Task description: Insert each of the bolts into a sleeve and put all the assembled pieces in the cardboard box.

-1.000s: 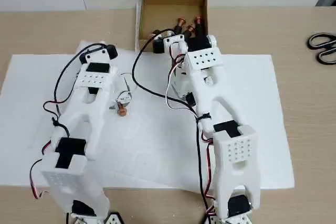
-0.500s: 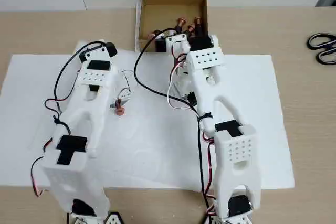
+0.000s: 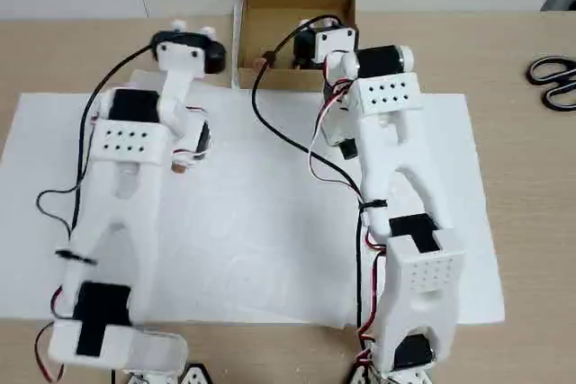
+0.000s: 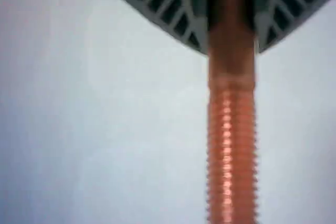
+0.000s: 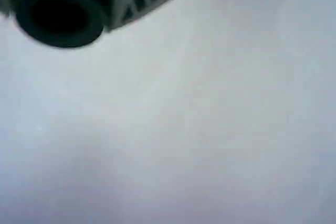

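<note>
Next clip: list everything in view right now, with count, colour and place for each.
table: one, light wood, under everything
white sheet: one, white, spread on the table beneath both arms
cardboard box: one, brown, open, at the sheet's far edge, partly hidden by the right arm
scissors: one pair, black handles, on the table's right edge
bolt: one, copper, threaded, held above the white sheet
sleeve: one, black, held above the white sheet
left gripper: one, grey fingers, shut on the bolt
right gripper: one, grey finger beside the sleeve, apparently shut on it
</note>
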You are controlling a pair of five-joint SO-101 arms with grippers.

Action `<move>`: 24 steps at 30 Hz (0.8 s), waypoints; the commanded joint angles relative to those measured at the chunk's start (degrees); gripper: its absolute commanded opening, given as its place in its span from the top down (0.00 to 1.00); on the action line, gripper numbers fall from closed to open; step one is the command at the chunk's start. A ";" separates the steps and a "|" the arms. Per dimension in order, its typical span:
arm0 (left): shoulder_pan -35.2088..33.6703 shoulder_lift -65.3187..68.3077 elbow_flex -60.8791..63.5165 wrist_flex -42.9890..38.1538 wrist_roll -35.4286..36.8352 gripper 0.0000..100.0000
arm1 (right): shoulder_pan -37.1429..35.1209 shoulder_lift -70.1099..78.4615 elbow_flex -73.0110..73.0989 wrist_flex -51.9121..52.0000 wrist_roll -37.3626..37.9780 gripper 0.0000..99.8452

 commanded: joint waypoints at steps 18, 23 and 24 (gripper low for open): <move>0.09 -3.78 31.60 -45.36 -54.15 0.99 | 9.10 -14.11 -2.64 0.40 0.00 1.00; -0.26 -3.78 33.01 -48.88 -53.98 0.92 | 9.10 -16.75 -2.64 0.22 0.00 1.00; -0.26 -3.78 33.10 -48.88 -53.54 0.90 | 9.10 -16.75 -2.64 0.22 0.00 1.00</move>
